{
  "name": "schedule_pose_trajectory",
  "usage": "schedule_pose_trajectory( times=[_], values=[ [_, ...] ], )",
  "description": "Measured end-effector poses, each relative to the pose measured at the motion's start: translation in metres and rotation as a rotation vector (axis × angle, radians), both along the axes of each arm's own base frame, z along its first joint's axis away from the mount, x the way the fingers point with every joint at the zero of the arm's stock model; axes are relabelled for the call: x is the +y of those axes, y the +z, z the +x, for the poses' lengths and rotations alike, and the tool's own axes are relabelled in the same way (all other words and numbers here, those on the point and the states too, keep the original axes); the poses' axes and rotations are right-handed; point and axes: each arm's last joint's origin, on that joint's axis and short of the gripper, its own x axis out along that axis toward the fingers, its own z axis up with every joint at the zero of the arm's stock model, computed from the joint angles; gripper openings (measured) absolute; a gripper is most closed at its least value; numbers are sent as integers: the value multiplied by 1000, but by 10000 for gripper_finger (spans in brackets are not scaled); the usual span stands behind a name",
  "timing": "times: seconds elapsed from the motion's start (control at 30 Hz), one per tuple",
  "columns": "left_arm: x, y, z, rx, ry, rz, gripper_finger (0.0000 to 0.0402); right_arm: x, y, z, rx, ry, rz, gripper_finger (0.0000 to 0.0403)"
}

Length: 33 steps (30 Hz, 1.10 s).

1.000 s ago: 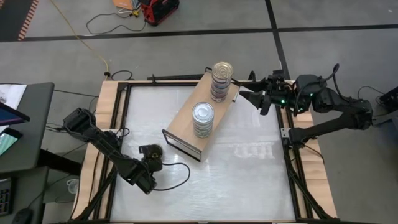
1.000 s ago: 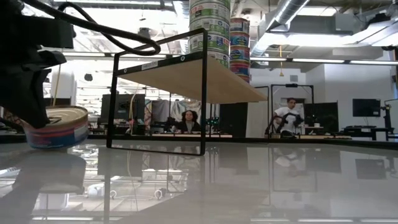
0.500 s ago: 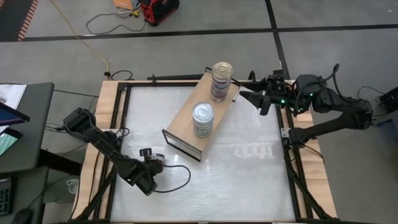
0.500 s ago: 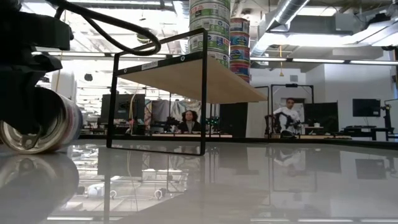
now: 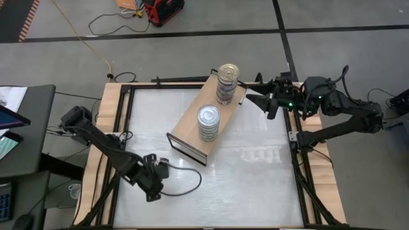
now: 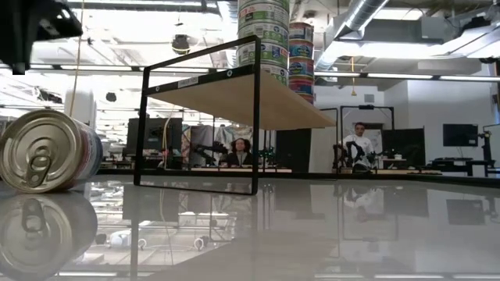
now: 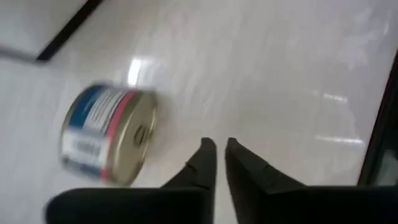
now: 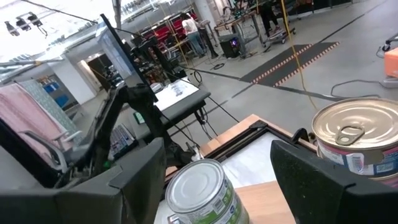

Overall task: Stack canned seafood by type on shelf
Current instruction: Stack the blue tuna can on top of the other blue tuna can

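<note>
While the loose tin point(image 7: 111, 134) lies tipped on its side on the bench point(image 5: 255, 185), gold lid facing sideways, the left pincer point(image 7: 215, 163) is raised well above and to the side of it, nearly closed and empty. Tin's axis runs level, so it can probably roll. Right pincer point(image 5: 254, 99) waits open by the shelf point(image 5: 192, 131), far end, well apart. Two stacks point(image 5: 208, 122) stand on the shelf. Bench is glossy; people visible in the room behind.
</note>
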Motion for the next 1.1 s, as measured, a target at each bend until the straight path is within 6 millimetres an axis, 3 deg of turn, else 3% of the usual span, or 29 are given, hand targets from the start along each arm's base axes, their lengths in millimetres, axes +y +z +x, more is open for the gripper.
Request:
schedule_pose_trajectory(
  times=[0.13, 0.4, 0.53, 0.7, 1.1],
  values=[
    [13, 5, -2, 70, 70, -30, 87, 2, 0, 0, 3, 14, -22, 311],
    [27, 12, -3, 51, 81, 0, 249, 9, 0, 0, 5, 55, -31, 311],
    [39, 12, -1, 71, 86, 60, 297, 12, 0, 0, 4, 70, -31, 311],
    [51, 9, 7, 52, 10, 108, 313, 12, 1, 0, 0, 69, -25, 311],
    [81, -34, 5, 80, -16, 49, 313, 12, 1, 0, -10, 65, 6, 311]
  ],
)
